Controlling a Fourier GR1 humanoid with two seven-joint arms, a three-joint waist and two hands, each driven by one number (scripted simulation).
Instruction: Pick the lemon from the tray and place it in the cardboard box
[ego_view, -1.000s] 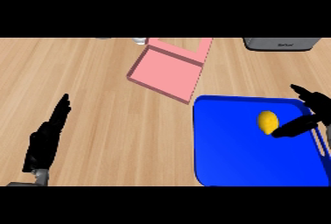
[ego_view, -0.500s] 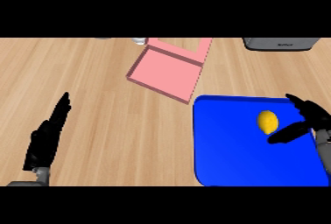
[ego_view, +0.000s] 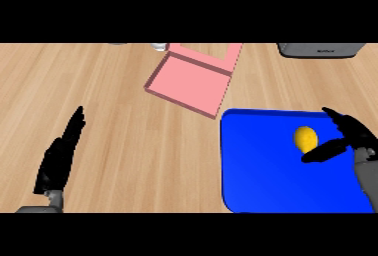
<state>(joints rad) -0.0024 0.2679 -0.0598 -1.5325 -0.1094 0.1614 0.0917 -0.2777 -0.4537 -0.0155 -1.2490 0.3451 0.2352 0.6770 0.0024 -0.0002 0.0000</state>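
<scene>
Lemon (ego_view: 306, 139), a small yellow oval fruit, is lying on the flat blue plastic tray (ego_view: 258, 170), in the tray's upper right part, and is not being held.

Head view: the tray is sitting on the light wooden tabletop (ego_view: 125, 115) at the lower right, and its right side is running under the right hand (ego_view: 353, 134). That black right hand is entering from the right edge on a grey forearm and is hovering just beside the lemon's right side. Its fingers are spread apart and reaching up and left above the fruit, while the thumb (ego_view: 325, 150) is pointing left just below the fruit; neither is closing round it, and contact cannot be confirmed. The open pink cardboard box (ego_view: 189, 85) is standing on the tabletop up and left of the tray, near the tray's upper left corner, with its lid flap raised toward the far edge. The black left hand (ego_view: 59, 157) is resting at the lower left, fingers straight and together, pointing away, well apart from the tray and box. A grey appliance (ego_view: 319, 49) is showing partly at the upper right edge.
</scene>
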